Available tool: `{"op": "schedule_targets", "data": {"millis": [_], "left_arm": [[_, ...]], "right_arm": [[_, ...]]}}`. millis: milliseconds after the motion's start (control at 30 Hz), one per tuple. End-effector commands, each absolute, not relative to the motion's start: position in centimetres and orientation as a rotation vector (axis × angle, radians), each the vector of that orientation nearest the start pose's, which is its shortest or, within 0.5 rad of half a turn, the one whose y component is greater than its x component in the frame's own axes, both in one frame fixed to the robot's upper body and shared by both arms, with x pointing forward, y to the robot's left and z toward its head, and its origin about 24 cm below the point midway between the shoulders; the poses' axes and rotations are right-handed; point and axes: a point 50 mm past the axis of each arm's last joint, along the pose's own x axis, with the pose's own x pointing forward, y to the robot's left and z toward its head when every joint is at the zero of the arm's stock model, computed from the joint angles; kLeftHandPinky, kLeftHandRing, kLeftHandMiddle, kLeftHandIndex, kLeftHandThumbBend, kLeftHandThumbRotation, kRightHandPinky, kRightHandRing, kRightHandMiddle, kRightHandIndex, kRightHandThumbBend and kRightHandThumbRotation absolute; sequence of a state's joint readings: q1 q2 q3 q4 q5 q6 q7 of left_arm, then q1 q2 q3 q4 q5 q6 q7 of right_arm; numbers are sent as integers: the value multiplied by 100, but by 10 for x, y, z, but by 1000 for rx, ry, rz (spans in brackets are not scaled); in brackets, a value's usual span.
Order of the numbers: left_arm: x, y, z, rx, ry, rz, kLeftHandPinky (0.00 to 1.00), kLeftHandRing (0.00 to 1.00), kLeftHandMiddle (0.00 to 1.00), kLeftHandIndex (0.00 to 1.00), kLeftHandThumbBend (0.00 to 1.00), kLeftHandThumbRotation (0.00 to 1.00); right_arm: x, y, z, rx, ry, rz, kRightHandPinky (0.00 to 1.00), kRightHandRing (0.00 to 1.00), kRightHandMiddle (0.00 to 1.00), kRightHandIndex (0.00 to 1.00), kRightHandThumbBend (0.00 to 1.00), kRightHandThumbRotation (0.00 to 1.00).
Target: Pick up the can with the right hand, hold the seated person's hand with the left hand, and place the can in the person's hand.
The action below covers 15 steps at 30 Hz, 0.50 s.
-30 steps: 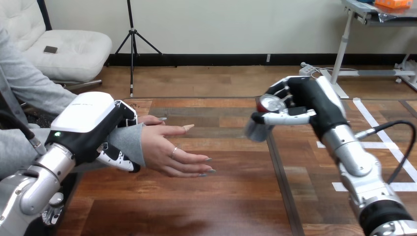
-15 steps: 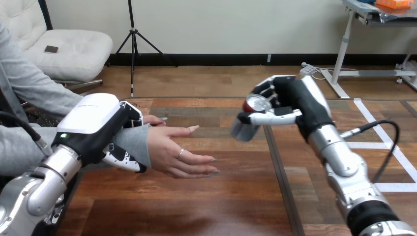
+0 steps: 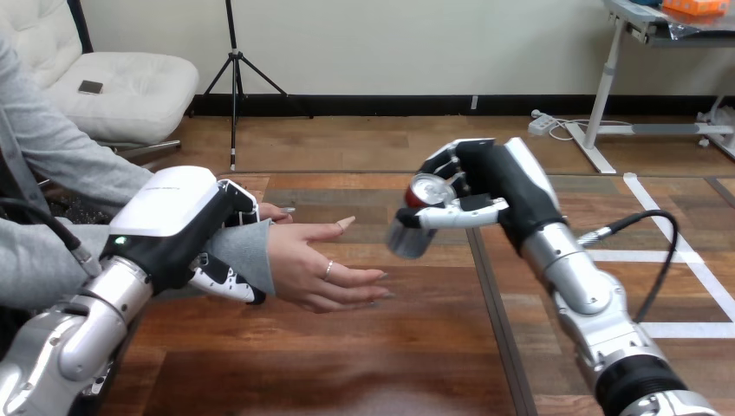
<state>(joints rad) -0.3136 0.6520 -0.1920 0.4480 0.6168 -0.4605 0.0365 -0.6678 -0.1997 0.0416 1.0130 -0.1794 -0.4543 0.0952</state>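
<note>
At centre-right above the brown wooden worktop (image 3: 347,364), the small metal can with a red rim and silver lid (image 3: 413,218) is in the air, clear of the surface.

1. Can: its long axis is tilted, running from upper right to lower left across the view. The lid end is uppermost and faces up and toward the camera. The base end is lowest and points down toward the person's side.
2. Right hand (image 3: 485,178): it comes in from the view's right. Its fingers (image 3: 444,163) are curled over the far side of the can and its thumb lies across the near side, gripping it.
3. Person's hand (image 3: 312,264): open, fingers straight and pointing to the view's right, thumb raised. It is near the can but apart from it, lower and to the left.
4. Left hand (image 3: 186,221): set over the grey-sleeved wrist, with its fingers (image 3: 227,284) curled under and round it.
</note>
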Motion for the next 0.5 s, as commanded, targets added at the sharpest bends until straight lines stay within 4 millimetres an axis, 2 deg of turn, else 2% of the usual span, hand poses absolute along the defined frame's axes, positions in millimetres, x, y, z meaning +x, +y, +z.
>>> {"op": "schedule_targets", "data": {"millis": [0,467], "left_arm": [[322,195,133,1168,-520,-254,18,22,27,28,79,0],[325,185,131,1142,-528,-263,17,22,27,28,78,0]], "right_arm": [[369,-129,100,-404,-295,275,31,34,42,43,87,0],[365,-113,100,-366,-320,327,31,34,42,43,86,0]]}}
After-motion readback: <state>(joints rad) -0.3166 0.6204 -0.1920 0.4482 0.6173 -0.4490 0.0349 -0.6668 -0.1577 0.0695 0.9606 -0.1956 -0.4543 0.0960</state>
